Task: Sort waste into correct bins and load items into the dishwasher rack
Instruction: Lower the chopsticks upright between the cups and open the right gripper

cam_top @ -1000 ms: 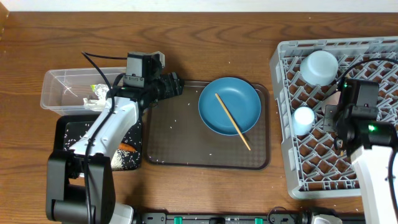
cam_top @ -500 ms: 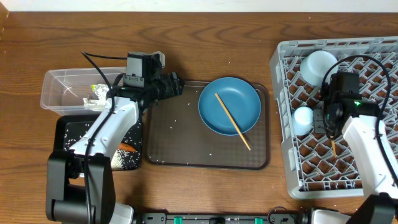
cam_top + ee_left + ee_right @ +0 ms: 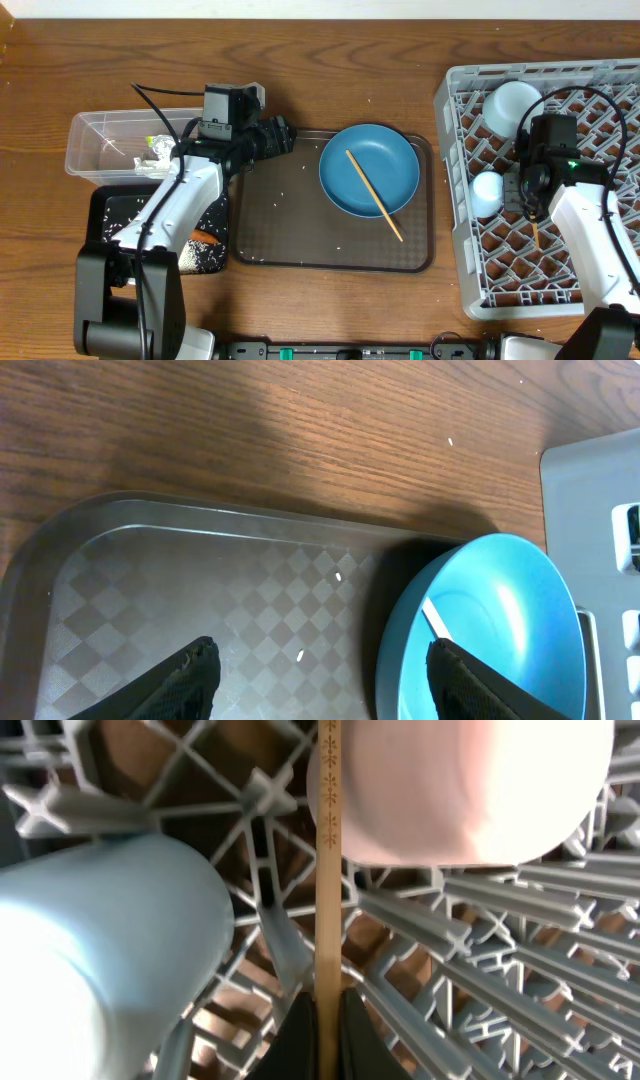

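My right gripper [image 3: 325, 1020] is clenched on a thin wooden chopstick [image 3: 328, 870], which runs straight up from between the jaws. It passes between a small light-blue cup [image 3: 100, 950] on one side and a small pink cup [image 3: 460, 780] on the other. Both cups sit on the lattice bottom of the large square grey plastic rack [image 3: 520, 950]. Whether the stick's far end touches the pink cup I cannot tell, because the cup's edge is blurred there. From overhead my own wrist hides the pink cup. An upturned light-blue bowl [image 3: 512, 105] stands in the rack's far corner, close to the light-blue cup.

My left gripper [image 3: 330, 680] is spread wide, holding nothing, and only the tips of its dark fingers [image 3: 190, 680] show at the frame's lower edge. It hangs over the far left corner of the brown serving tray [image 3: 150, 590], with loose white rice grains [image 3: 338, 575] scattered beneath it. Just beside it is the large blue round plate [image 3: 370, 168], resting on the tray, with the second wooden chopstick [image 3: 375, 195] lying slantwise across it.

Behind my left arm the clear rectangular plastic tub [image 3: 90, 135] holds the crumpled silver-and-yellow wrapper [image 3: 160, 150]. The shallow black rectangular tray [image 3: 115, 210] is largely covered by that arm. A small orange carrot [image 3: 205, 238] peeks out at the arm's edge.
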